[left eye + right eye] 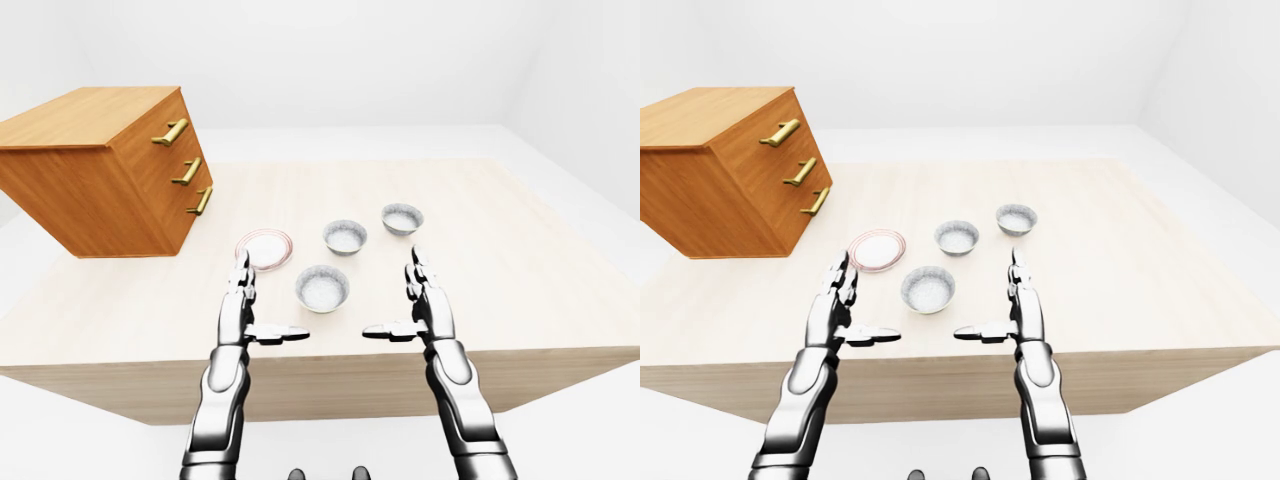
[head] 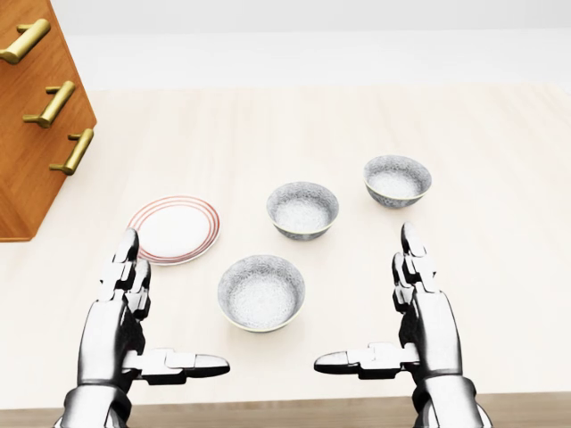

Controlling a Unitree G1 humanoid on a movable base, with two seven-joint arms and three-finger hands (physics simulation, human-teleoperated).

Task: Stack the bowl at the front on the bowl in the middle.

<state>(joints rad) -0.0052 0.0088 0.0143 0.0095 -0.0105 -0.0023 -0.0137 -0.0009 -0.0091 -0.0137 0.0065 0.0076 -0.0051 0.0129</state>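
Both hands open, empty: left hand (image 2: 134,330), right hand (image 2: 406,325) flanked front bowl (image 2: 260,292); middle bowl (image 2: 302,209) above it on desk (image 2: 500,241).

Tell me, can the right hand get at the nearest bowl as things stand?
Probably yes. The right hand is open, just right of the nearest bowl, with only bare table between them; the other bowls lie farther up.

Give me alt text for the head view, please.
Two open silver robot hands, left robot hand and right robot hand, flank the nearest grey speckled bowl on a pale wooden table; two more bowls, a red-rimmed white plate and a wooden drawer cabinet lie beyond.
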